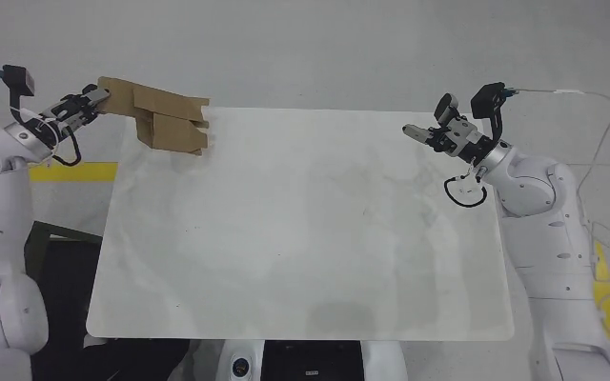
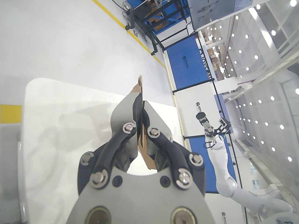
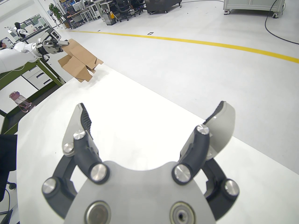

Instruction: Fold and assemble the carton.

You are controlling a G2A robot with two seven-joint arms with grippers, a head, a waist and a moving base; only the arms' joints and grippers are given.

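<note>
Left pincer (image 1: 95, 98) clamped on one end of carton (image 1: 167, 116), holding it in the air at the far-left corner of the surface (image 1: 305, 248). Right pincer (image 1: 416, 133) fingers apart, empty, at far-right edge, well away. Suggest: bring carton inboard, right takes free end before any fold. Long axis runs along far edge, free end pointing toward Right pincer, flaps hanging.

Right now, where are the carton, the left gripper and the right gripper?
carton (image 1: 164, 107): top view, middle of its upper brown panel.
left gripper (image 2: 140, 102): left wrist view, between the fingertips clamped on the carton's edge.
right gripper (image 3: 151, 104): right wrist view, gap midway between the open fingertips.
</note>
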